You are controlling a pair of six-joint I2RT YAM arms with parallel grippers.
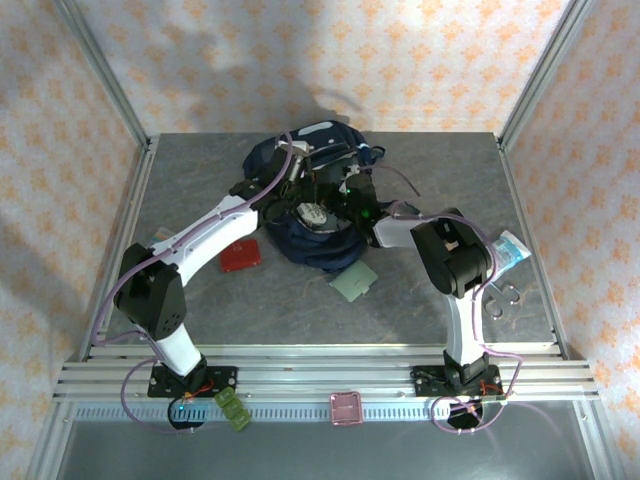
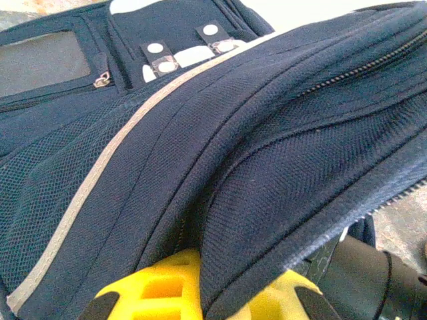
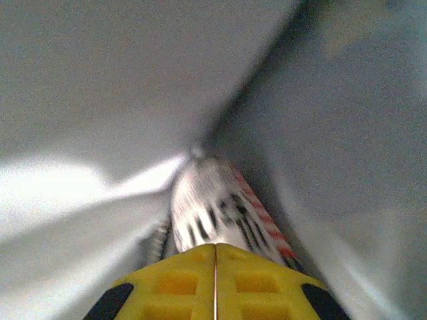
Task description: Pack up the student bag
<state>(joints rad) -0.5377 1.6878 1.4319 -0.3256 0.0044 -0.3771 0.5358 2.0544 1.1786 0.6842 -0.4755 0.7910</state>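
**Bag mouth lifted while an item is fed inside**

The student bag (image 1: 318, 252) lies in the middle of the bench (image 1: 200, 180), towards the far wall. A fold of its navy fabric below the zip is pinched between the fingers of the left tool (image 2: 212, 293). This is judged to be done so that the opening is lifted for the other arm.

The right tool (image 3: 215, 260) is seen among pale lining, pressed together on the near end of a blurred white striped item (image 3: 213, 210). The item is apparently gripped by a thin edge so that it can be carried deep in.

Room inside is tight, with lining close on both sides. Outside, a green card (image 1: 353, 281) lies just beside the bag's near edge and a red flat item (image 1: 240, 255) lies near it. A blue-white packet (image 1: 510, 250) sits by the right arm's elbow. Bare bench is left at both far corners.
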